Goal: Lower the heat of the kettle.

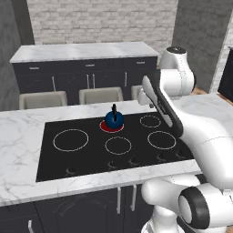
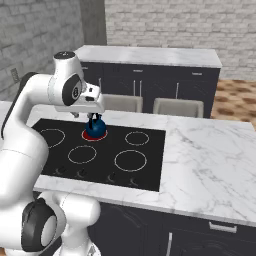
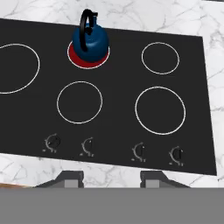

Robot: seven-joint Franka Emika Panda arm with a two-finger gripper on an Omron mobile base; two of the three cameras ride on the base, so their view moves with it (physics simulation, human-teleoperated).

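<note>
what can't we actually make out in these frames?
- Knob markings: the knob row is too small in the hand view to read settings or tell which knob drives the red burner under the kettle.
- Right side of the cooktop: covered by the arm in the left base view.
- End effector: cut off by the bottom edge of the hand view; the tips sit apart.

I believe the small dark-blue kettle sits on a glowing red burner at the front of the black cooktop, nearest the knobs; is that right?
Not quite: the small dark-blue kettle sits on the glowing red burner in the back row, farthest from the knobs, as the hand view shows.
</note>
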